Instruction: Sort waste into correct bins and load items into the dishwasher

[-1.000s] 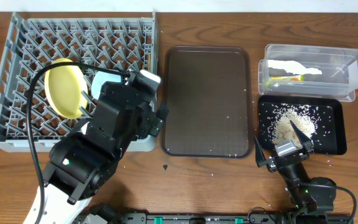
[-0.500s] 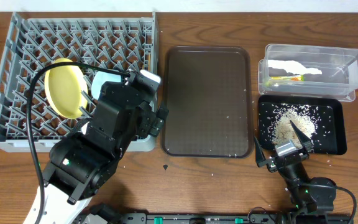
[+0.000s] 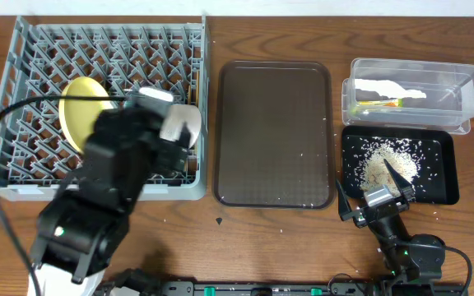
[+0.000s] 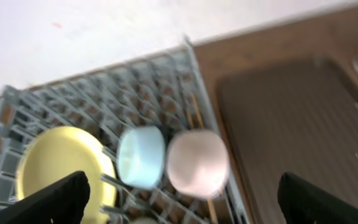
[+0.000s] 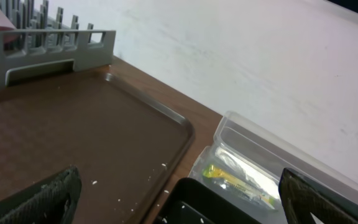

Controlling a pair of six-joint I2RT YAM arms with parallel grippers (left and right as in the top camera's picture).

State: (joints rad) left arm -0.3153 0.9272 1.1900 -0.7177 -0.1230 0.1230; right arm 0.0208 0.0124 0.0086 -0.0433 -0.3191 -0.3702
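At least four dishes sit in the grey dish rack (image 3: 105, 37) at ten o'clock on the table, among them the yellow plate (image 4: 61, 168) propped among the pegs, the light blue bowl (image 4: 140, 155) at its three o'clock, and the white bowl (image 4: 197, 163) close beside that. My left gripper (image 4: 184, 186) hangs above them, fingers wide apart and empty. My right gripper (image 3: 371, 189), at five o'clock, is spread and empty too. Rice scraps (image 3: 389, 160) lie in the black tray (image 3: 439, 185), and the wrapper (image 3: 377, 104) and napkin (image 3: 389, 86) in the clear tub (image 3: 467, 82). Loading looks nearly done, so I should rise straight, clear of pegs and bowl rims. I cannot find the cup.
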